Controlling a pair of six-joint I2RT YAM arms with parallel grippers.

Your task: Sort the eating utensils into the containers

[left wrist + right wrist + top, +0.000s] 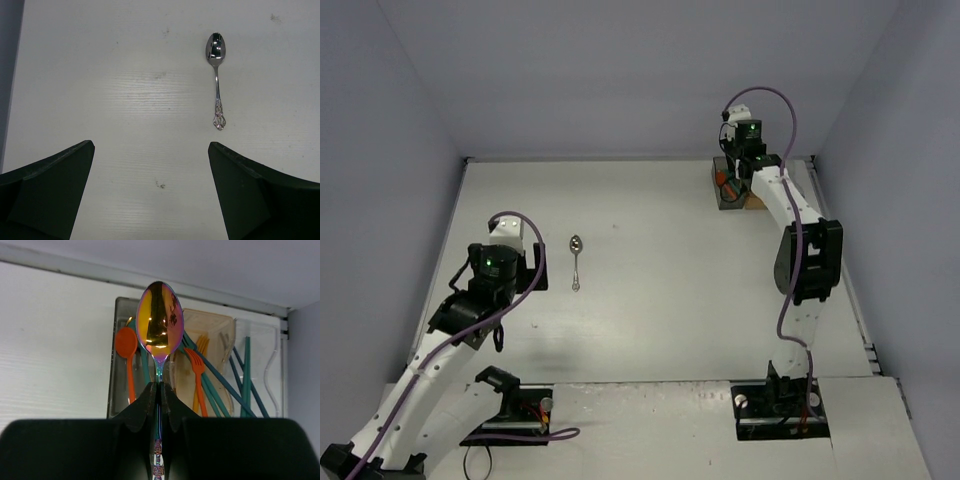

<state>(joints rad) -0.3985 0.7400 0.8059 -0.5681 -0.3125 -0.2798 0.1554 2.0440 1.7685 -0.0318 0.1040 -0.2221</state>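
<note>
**Right hand clamped on gold spoon at the bins; left hand wide open by the silver spoon**

The right hand (160, 386) has its fingers together, pinching the neck of a gold spoon (160, 320). In the right wrist view the spoon's long axis runs 12 to 6. The bowl stands clear of the fingertips at 12 and the handle drops between the fingers toward 6. The bowl face is turned to the camera.

Beyond the bowl are the three bins, side by side against the far edge of the worktop (660, 300).
- **Grey bin** (115, 370), at 11: it holds an orange spoon (126, 342), bowl at 12.
- **Tan bin** (220, 330), at 1: it holds an orange fork (196, 365), tines toward 11.
- **Clear bin** (262, 350), at 2: teal chopsticks (246, 375) stand in it, and others slant across the tan bin.

The gold spoon touches none of the bins that can be seen.

The left hand (151, 145) has its fingers fully apart, holding and touching nothing. A silver spoon (216, 82) lies flat on the worktop at 1 o'clock from the gap. Its long axis runs 12 to 6, with the bowl at 12 and the ornate handle end at 6. From above, it lies at 3 o'clock from the left hand, well apart from the bins.
</note>
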